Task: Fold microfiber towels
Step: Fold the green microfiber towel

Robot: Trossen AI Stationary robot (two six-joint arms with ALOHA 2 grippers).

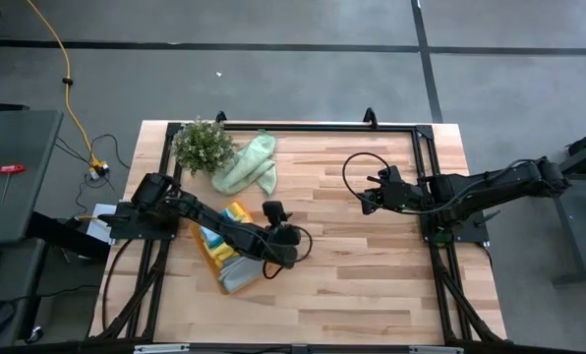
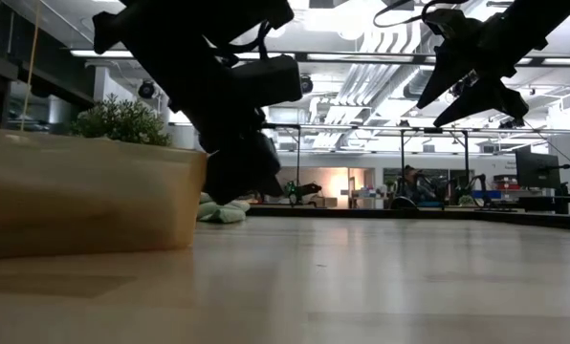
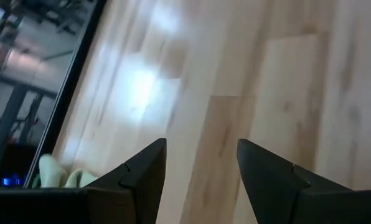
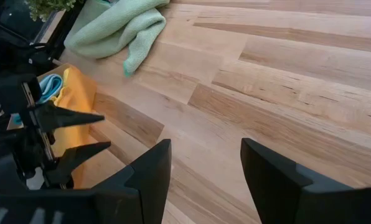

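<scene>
- Looking straight down, the high view shows the orange tray [image 1: 217, 267] holding yellow, blue and grey towels [image 1: 236, 272]; the pale green towel [image 1: 246, 164] lies crumpled on the bench [image 1: 372, 275] beside the plant [image 1: 203, 145]
- Wrist views show the left claw [image 3: 201, 171] and right claw [image 4: 205, 168] both apart, empty, above bare wood

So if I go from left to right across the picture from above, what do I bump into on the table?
Plant → green towel → left gripper → right gripper. The tray with its towels lies under the left arm, so I left it out.
</scene>
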